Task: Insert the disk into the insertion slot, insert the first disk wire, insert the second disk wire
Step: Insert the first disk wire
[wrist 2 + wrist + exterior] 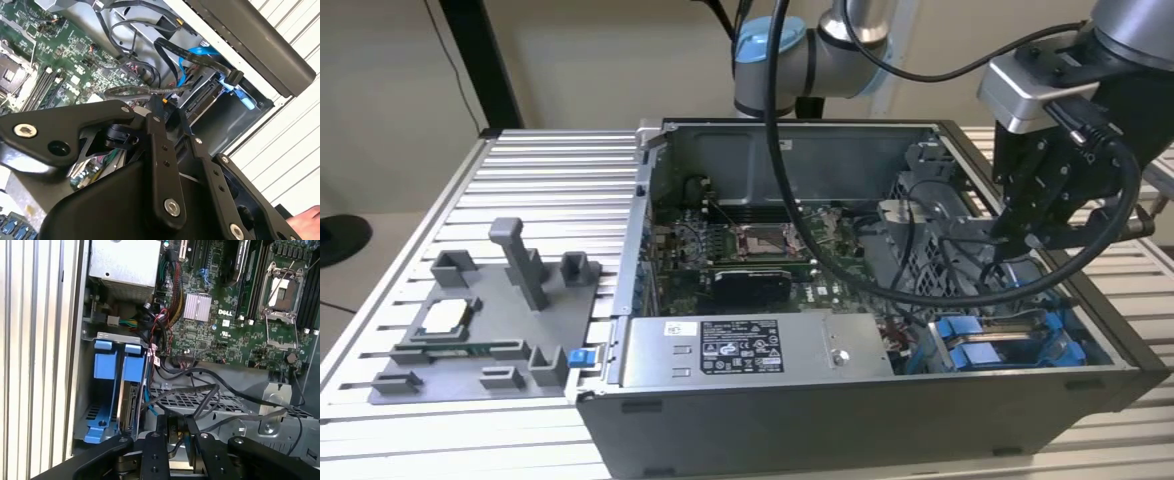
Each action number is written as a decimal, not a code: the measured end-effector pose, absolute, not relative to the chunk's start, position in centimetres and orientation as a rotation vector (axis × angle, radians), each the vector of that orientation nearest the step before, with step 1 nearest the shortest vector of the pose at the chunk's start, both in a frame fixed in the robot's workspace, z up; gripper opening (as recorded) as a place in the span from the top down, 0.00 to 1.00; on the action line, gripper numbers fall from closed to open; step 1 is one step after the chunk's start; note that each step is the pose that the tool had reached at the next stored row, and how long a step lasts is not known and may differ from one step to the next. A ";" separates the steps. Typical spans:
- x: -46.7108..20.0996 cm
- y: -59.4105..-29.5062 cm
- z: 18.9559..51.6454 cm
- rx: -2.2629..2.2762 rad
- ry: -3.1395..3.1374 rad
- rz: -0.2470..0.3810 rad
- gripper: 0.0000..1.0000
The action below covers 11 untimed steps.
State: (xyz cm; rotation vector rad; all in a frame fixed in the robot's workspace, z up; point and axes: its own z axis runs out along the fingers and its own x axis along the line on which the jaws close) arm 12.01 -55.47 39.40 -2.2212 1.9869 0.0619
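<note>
The fingers (161, 442) look closed on the stiff plug of a limp black wire (210, 394), best held there, while the heavy, knock-shy disk (131, 402) sits in its slot (120, 336) at the exterior view's five o'clock in the case (854, 425).

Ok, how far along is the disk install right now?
Done, it seems: the disk sits in the slot, held in its blue carrier. In hand: the gripper hangs over the cage, apparently shut on a black wire. Left: I can't see either wire plugged into the disk, so both wire steps look open.
</note>
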 end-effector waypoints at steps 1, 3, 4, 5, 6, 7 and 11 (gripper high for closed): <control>12.0 -55.5 39.4 -2.221 1.986 0.061 0.00; 12.0 -55.5 39.4 -2.220 1.985 0.059 0.00; 12.0 -55.5 39.3 -2.220 1.985 0.058 0.00; 12.0 -55.5 39.2 -2.220 1.985 0.058 0.00; 12.0 -55.5 39.1 -2.220 1.985 0.057 0.00; 12.0 -55.5 39.0 -2.220 1.985 0.057 0.00; 12.0 -55.5 38.9 -2.220 1.985 0.057 0.00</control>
